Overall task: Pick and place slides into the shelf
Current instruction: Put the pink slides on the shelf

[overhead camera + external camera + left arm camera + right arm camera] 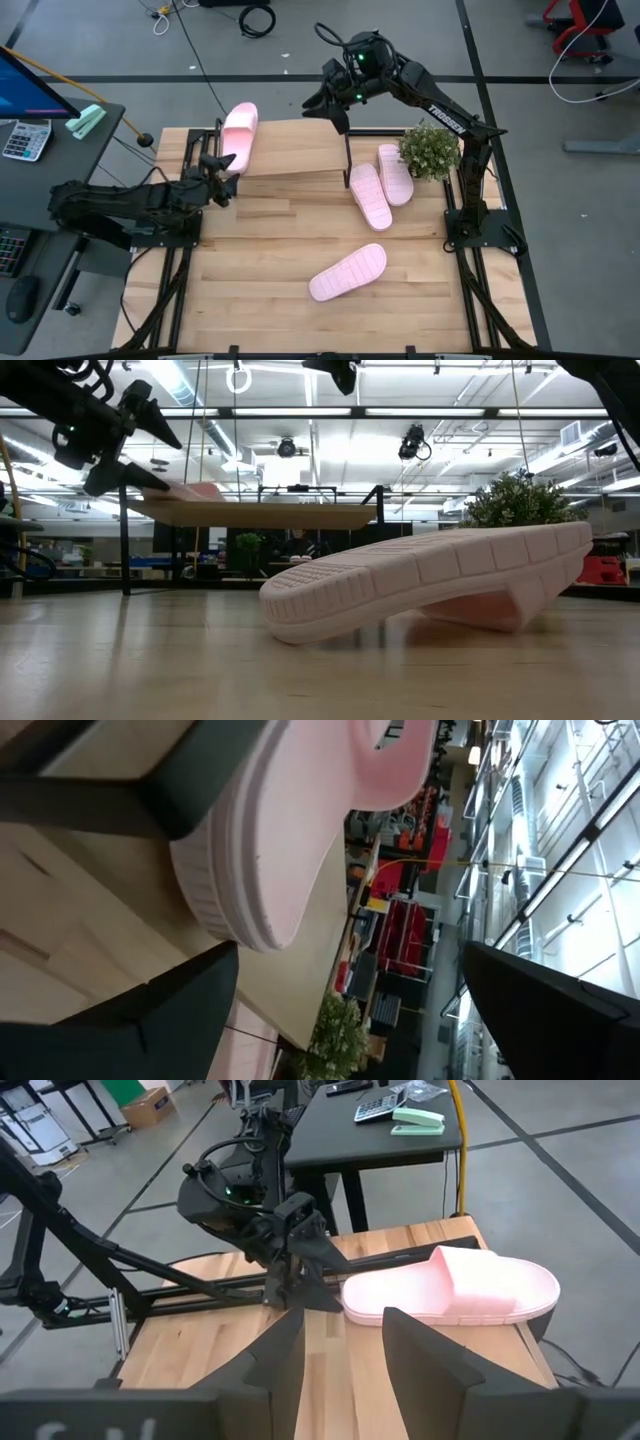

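Pink slide (239, 134) lies on the shelf (290, 150), left gripper (222, 172) spread just beside it; your right gripper (333, 105), part-spread and holding nothing, hovers above. Pick another slide next.

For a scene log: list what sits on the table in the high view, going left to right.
Left hand → slide on the shelf → upside-down slide near the front → pair of slides side by side → potted plant.
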`<state>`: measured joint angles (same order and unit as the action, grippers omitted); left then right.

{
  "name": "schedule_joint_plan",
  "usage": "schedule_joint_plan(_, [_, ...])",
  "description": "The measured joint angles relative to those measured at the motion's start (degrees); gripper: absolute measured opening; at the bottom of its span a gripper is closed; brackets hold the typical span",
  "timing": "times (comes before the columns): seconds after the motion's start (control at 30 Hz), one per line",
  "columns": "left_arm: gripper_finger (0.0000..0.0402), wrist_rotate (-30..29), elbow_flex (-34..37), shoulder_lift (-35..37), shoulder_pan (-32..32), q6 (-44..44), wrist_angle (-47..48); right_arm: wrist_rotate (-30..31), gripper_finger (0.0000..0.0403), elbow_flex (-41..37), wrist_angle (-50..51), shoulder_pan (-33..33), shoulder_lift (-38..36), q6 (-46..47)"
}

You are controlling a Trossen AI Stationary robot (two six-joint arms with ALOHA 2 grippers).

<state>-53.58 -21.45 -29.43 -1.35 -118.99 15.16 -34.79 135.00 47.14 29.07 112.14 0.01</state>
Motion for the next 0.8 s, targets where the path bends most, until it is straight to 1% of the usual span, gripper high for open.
schedule_joint_plan(0.3, [0.0389, 0.02, 0.00, -0.57, 2.22, 0.16, -0.59, 0.00, 0.0142, 0.00, -0.01, -0.51, 0.00, 0.20])
schedule_joint_plan(0.47, [0.0389, 0.66, 0.00, -0.57, 2.32, 0.33, -2.14, 0.00, 0.0142, 0.00, 0.00, -0.51, 0.00, 0.22])
schedule_joint_plan(0.8, [0.0389, 0.95, 0.00, -0.57, 3.22, 1.44, -2.07, 0.02, 0.0142, 0.00, -0.01, -0.51, 0.00, 0.24])
